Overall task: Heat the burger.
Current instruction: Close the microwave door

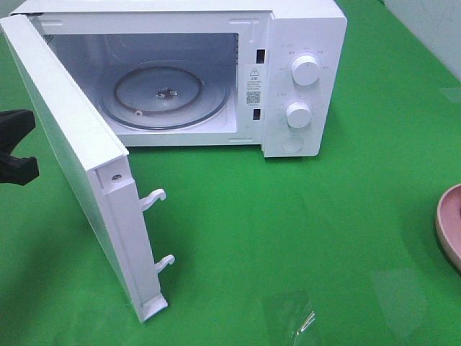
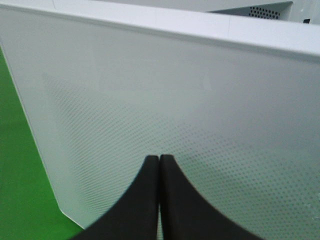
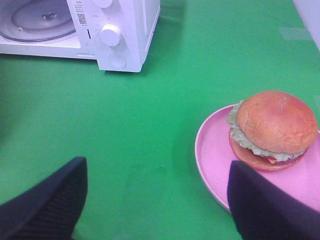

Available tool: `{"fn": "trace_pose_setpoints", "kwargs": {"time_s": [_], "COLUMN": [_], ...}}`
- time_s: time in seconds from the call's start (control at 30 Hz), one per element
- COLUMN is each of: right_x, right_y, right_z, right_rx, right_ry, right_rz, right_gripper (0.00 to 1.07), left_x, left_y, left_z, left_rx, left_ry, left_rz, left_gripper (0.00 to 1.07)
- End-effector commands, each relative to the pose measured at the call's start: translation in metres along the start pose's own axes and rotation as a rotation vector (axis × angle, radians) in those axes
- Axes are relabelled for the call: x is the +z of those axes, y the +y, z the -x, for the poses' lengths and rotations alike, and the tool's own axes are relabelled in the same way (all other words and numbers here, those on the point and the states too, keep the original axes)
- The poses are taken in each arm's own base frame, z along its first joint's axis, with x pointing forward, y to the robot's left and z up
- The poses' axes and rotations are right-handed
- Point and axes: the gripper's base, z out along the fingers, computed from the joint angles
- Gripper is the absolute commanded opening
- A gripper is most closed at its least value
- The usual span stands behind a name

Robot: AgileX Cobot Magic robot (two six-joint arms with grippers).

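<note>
- Far left in the high view, the left end effector (image 1: 16,148) is sitting just outside the open microwave door (image 1: 68,151). Its wrist camera is showing the two black fingers (image 2: 145,200) pressed flat together, nothing pinched between them, with the dotted door panel right in front.
- The door is hanging swung wide open, its two latch hooks (image 1: 160,231) poking out along the free edge.
- Behind it the white microwave (image 1: 306,43) is standing on the green bench (image 1: 288,238), and the glass turntable (image 1: 169,94) is lying bare in the cavity. Two round knobs (image 1: 305,71) are lined up one above the other on the control panel.
- Over on the right, the burger (image 3: 274,130) is resting on the pink plate (image 3: 210,155), well apart from the microwave.
- The right end effector (image 3: 160,200) is hovering beside the plate with fingers spread wide, gripping nothing; one finger (image 3: 270,207) is overlapping the plate's near rim in the wrist view.
</note>
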Motion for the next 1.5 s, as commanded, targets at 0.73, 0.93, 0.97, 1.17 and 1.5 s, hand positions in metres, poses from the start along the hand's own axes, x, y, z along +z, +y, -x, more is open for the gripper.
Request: {"fn": "trace_pose_setpoints", "kwargs": {"time_s": [0.73,0.93,0.97,1.17,1.5], "right_x": [-0.003,-0.003,-0.003,-0.003,-0.003], "right_y": [0.0,0.0,0.0,0.0,0.0], "right_z": [0.0,0.0,0.0,0.0,0.0], "right_rx": [-0.01,-0.01,-0.01,-0.01,-0.01], "right_ry": [-0.038,-0.038,-0.038,-0.038,-0.038], "right_rz": [-0.008,-0.008,-0.008,-0.008,-0.008], "right_gripper": [0.76,0.76,0.76,0.76,0.76], "left_x": [0.063,0.082,0.086,0.102,0.121], "left_y": [-0.055,-0.07,-0.072,-0.082,-0.092], "left_z": [0.002,0.007,0.008,0.015,0.022], "left_rx": [0.019,0.02,0.018,0.025,0.021], "left_ry": [-0.039,-0.029,-0.032,-0.029,-0.034], "left_rz": [-0.166,-0.183,-0.183,-0.203,-0.213], "left_gripper": [0.0,0.0,0.0,0.0,0.0]}}
